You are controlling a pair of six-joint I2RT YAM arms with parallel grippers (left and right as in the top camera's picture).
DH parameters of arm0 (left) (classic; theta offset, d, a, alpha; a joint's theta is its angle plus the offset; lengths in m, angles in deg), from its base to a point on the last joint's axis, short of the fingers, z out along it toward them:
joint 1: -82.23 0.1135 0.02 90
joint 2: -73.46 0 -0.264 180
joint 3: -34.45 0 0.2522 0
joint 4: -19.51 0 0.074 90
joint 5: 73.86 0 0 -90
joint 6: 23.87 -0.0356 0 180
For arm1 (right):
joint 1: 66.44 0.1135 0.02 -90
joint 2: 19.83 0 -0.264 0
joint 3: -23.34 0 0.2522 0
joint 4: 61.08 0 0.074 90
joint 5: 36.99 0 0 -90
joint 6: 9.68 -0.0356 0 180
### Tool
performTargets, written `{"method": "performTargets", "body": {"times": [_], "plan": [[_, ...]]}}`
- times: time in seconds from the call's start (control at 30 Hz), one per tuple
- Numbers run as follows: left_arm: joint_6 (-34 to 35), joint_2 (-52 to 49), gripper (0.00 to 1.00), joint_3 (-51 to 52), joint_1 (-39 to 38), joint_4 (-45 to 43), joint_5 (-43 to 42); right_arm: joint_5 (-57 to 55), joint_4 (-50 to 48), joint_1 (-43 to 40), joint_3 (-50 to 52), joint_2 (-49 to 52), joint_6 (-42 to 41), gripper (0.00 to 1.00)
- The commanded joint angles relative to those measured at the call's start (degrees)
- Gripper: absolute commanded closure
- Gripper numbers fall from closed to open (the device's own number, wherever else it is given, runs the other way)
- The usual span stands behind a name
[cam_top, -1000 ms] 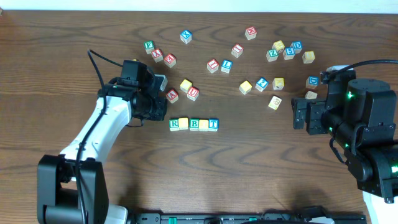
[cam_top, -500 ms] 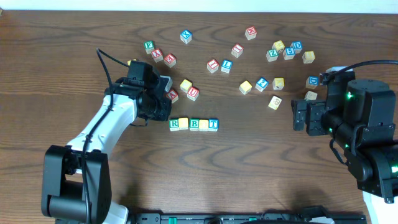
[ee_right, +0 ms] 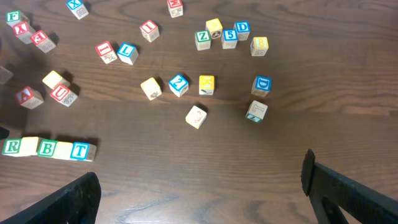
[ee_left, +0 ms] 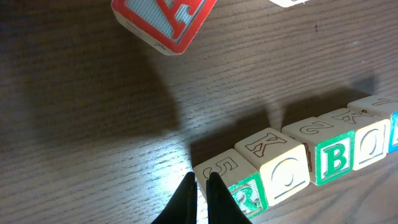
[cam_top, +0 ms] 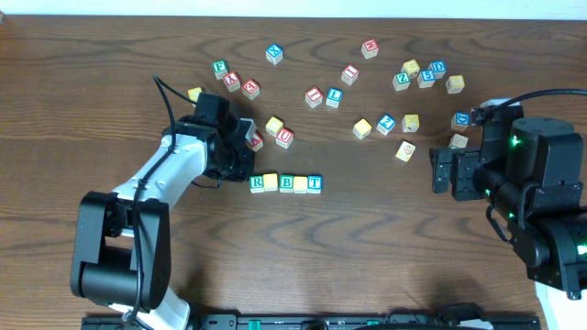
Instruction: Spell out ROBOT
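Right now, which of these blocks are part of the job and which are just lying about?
Job: R, yellow block, B, second yellow block, T, in a row; left hand by R.
Lying about: red U, blue L, green F, blue X.

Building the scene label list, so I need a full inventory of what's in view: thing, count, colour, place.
table: one, dark brown wood, fills the view
block row: five touching blocks, green R, yellow, green B, yellow, blue T, left of centre
red-lettered blocks: seven, loose, upper left to upper centre
blue-lettered blocks: six, loose, upper centre to right
green-lettered blocks: two, F upper left, Z upper right
yellow or plain blocks: about eight, scattered among the others
left arm: one, white and black, jaws shut, tips at the row's R end
right arm: one, black, right edge, jaws wide open, empty
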Motion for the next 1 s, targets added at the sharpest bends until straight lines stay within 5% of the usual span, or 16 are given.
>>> {"method": "performTargets", "body": {"times": [0.0,0.87,0.97], "plan": [[-0.2,-0.7,0.93,1.1,-0.1,0.0,-0.7,0.3,0.1,-0.3,-0.9,-0.2,0.7,0.01],[0.0,-1.2,0.93,1.5,-0.1,-0.9,-0.9,0.3,0.1,-0.3,-0.9,-0.2,0.6,0.01],[5.2,-1.1,0.93,1.5,-0.1,-1.2,4.3,0.3,0.1,-0.3,-0.9,-0.2,0.6,0.01]]}}
